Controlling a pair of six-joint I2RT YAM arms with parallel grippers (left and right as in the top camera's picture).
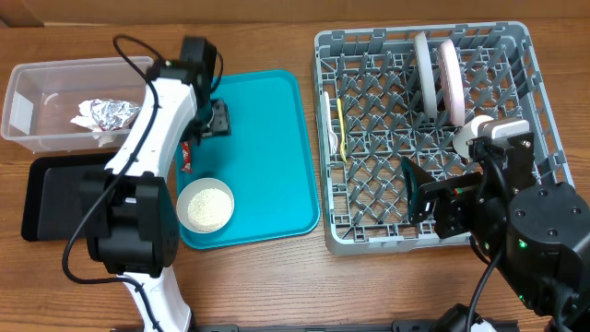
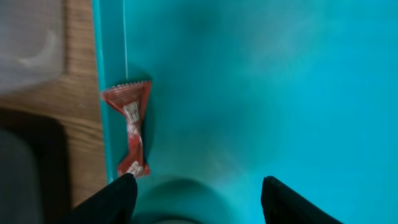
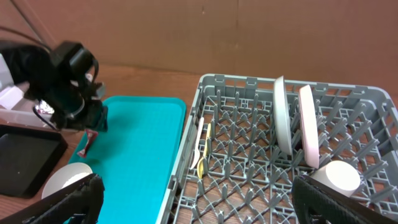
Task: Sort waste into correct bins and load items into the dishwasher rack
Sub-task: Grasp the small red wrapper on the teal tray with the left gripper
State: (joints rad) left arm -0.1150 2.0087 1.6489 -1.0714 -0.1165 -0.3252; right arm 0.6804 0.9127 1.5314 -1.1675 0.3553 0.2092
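So the left gripper (image 2: 196, 200) is hanging over the left part of the teal tray (image 1: 267, 148) with its jaws spread apart and nothing between them. The little red wrapper (image 2: 130, 130) lies flat right along the tray's left rim. In the left wrist view it's just ahead of the left finger (image 2: 115, 199), with its near end almost at the fingertip. I can't tell if they actually touch, but it's outside the gap, not between the fingers.

The right gripper (image 1: 419, 194) sits over the front part of the dish rack (image 1: 535, 55). Its fingers are wide apart too and it's holding nothing.

Containers:
- The clear tub (image 1: 23, 97) at the far left has a crumpled silvery wad (image 1: 106, 115) in it.
- The black tray (image 1: 51, 198) sits just in front of the tub, next to the teal tray's left side. The left arm covers a good bit of it.
- The teal tray also carries a small white bowl (image 1: 205, 205) near its front left corner, with whitish grainy stuff in it.
- In the rack, two plates (image 1: 425, 74) stand on edge side by side toward the back. A white cup (image 1: 470, 134) lies near the right side, close to the right arm. A thin yellow utensil (image 1: 341, 124) lies along the left wall.
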